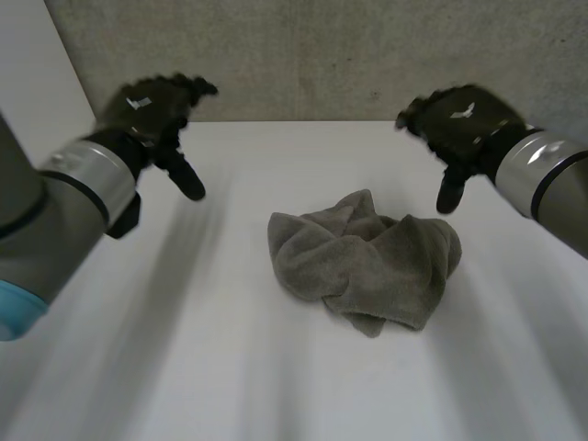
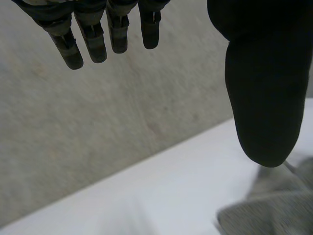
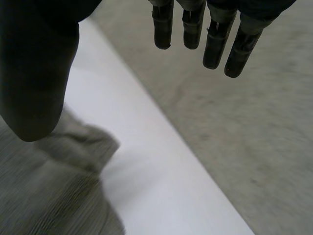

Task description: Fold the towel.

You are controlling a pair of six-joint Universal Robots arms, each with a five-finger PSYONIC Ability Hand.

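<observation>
The grey towel (image 1: 367,259) lies crumpled (not folded) in the middle of the white worktop (image 1: 184,367). The left hand (image 1: 152,106) hangs above the far left, the right hand (image 1: 459,119) above the far right. Both have relaxed fingers and hold nothing.

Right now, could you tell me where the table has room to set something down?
The table is bare on the robot's side of the towel and to both sides of it, below the left hand and right hand. Only the middle is taken, by the towel.
</observation>
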